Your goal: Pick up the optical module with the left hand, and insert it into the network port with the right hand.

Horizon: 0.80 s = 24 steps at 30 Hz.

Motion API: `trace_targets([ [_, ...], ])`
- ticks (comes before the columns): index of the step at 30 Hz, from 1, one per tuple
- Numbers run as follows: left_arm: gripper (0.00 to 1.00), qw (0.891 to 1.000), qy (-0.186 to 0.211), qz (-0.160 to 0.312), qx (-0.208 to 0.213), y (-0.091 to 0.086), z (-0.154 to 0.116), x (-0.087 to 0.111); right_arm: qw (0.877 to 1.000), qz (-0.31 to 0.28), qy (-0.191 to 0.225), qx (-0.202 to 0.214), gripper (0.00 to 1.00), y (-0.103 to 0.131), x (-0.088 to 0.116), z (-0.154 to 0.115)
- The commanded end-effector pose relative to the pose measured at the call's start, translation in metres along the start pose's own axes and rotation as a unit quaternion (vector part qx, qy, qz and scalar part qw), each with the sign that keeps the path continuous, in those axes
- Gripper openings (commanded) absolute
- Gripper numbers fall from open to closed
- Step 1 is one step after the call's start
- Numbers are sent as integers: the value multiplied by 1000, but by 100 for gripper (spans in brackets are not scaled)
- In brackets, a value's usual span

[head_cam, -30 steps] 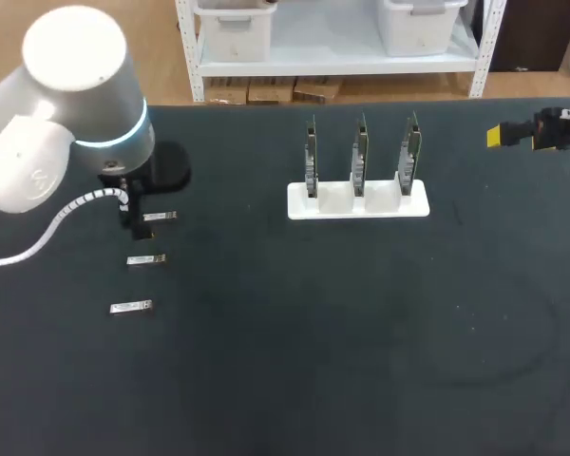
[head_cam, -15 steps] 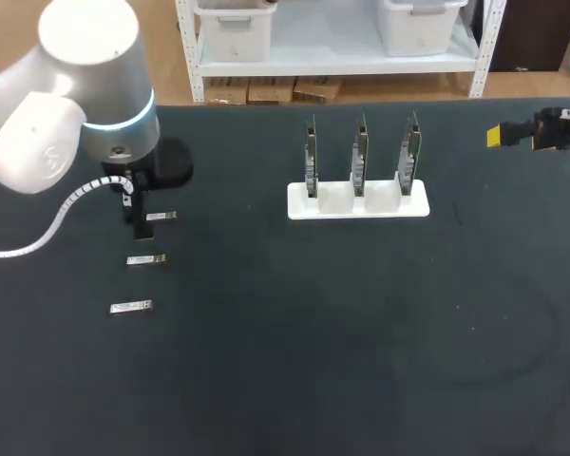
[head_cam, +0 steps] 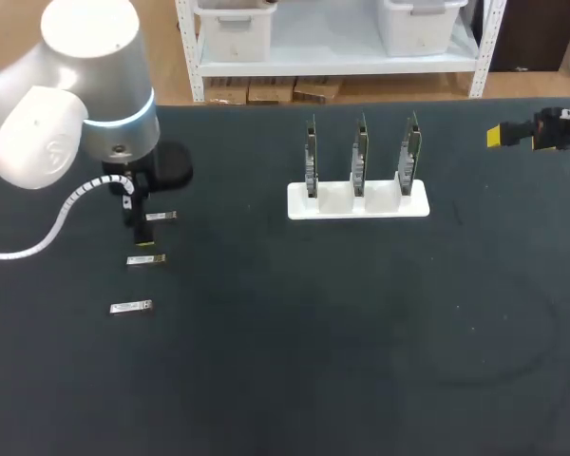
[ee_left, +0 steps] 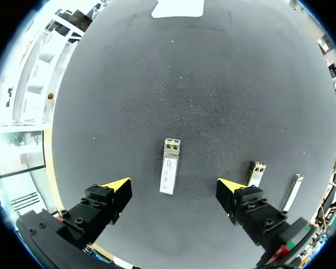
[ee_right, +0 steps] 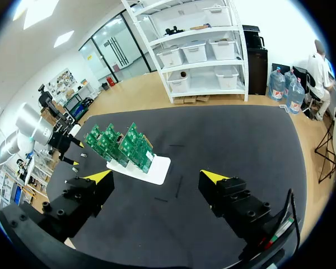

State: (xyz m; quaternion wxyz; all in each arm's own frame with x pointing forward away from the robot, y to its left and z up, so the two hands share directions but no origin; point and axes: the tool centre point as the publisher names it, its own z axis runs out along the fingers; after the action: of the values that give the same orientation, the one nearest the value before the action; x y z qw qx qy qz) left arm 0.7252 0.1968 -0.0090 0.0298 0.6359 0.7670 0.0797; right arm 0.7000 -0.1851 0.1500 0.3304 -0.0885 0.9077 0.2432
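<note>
Nothing is picked up yet: the left gripper (ee_left: 173, 186) hangs spread over a small silver rectangular optical module (ee_left: 169, 174) lying untouched between its fingers, while the right gripper (ee_right: 157, 178), spread and empty, sits well apart from the green port boards (ee_right: 120, 147).

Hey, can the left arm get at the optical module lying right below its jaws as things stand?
Probably yes. The left arm hangs over the optical module with its jaws open on either side and nothing covering it. The nearest other module lies apart, off to one side.
</note>
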Motion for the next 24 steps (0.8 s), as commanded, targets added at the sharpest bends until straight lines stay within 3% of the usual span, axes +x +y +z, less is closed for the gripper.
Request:
trace_targets([
  [1,100,1000,1,-7,7,3,2,-1,1000,0,0,0,100,0,0,0],
  [5,100,999,-6,-30,19,6,3,-2,1000,0,0,0,100,0,0,0],
  [24,100,998,-6,-45,31,7,6,-4,1000,0,0,0,100,0,0,0],
])
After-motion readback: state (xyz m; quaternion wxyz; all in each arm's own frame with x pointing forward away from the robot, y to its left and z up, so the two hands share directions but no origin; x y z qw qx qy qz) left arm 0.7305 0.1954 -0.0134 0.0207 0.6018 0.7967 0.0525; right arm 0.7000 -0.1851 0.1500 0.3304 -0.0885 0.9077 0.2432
